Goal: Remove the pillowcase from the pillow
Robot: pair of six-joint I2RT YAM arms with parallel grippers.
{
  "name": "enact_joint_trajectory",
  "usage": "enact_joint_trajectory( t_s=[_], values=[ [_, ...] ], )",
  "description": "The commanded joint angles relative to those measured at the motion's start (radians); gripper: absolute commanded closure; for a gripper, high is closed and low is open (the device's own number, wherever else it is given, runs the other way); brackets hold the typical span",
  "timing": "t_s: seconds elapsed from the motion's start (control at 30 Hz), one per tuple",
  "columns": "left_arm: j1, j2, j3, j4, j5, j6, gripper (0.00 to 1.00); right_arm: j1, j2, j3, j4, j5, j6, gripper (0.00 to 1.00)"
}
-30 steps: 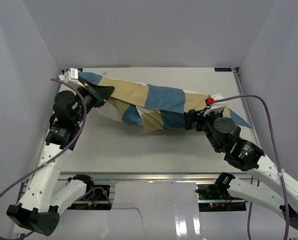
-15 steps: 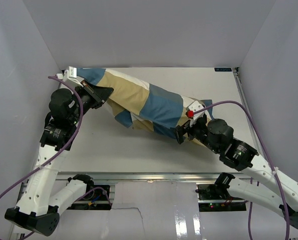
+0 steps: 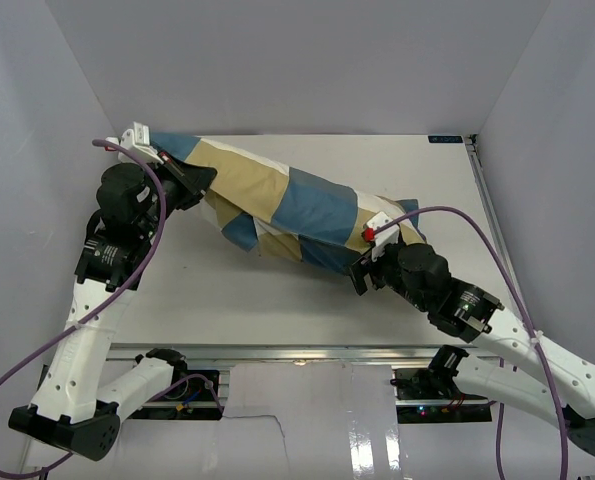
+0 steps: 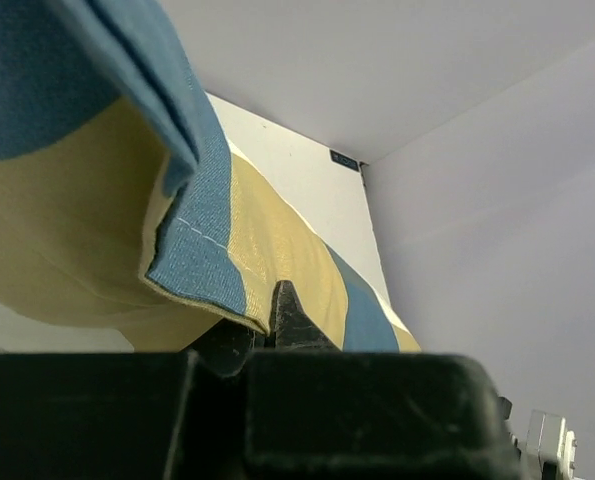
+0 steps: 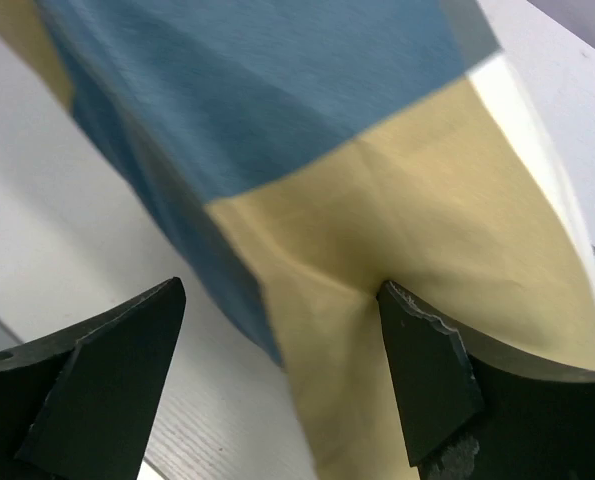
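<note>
The pillowcase, in blue, tan and cream blocks, hangs as a long limp cloth slanting from the back left to the middle right of the table. No pillow shows inside it. My left gripper is shut on the case's blue-hemmed edge at the left end and holds it raised; the left wrist view shows the hem pinched at the gripper. My right gripper is open at the cloth's right end. In the right wrist view its jaws stand wide apart around tan fabric, the right finger touching it.
The white table is boxed in by grey walls on the left, back and right. A purple cable arcs over the right arm. The table's near edge and a metal rail lie in front of the arm bases.
The right gripper has slid left and nearer along the pillowcase and now stands open. The pillowcase's right end has shifted left with it. The left gripper has risen slightly, still holding the hem.
</note>
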State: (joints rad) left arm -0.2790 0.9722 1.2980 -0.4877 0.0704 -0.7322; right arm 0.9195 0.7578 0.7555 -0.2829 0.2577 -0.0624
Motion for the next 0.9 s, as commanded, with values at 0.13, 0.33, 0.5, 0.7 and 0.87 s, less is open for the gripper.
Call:
enact_joint_trajectory(
  t_s=[0.13,0.33,0.5,0.7,0.87],
  values=[
    [0.0,-0.047,0.053,0.064,-0.014,-0.003,1.0,0.001,-0.041,-0.091,0.137,0.32,0.025,0.47],
    [0.0,-0.087,0.044,0.08,0.055,-0.013,1.0,0.001,-0.089,-0.102,0.142,0.344,0.055,0.92],
    [0.0,-0.128,0.104,0.106,0.178,-0.068,1.0,0.001,-0.124,0.071,-0.023,0.413,0.119,0.92],
    [0.0,-0.116,0.172,0.159,0.308,-0.156,1.0,-0.001,-0.101,0.359,-0.053,0.443,0.017,0.92],
    [0.0,-0.024,0.058,0.169,0.229,-0.124,1.0,-0.001,0.078,0.504,0.047,0.494,-0.141,0.92]
  ],
)
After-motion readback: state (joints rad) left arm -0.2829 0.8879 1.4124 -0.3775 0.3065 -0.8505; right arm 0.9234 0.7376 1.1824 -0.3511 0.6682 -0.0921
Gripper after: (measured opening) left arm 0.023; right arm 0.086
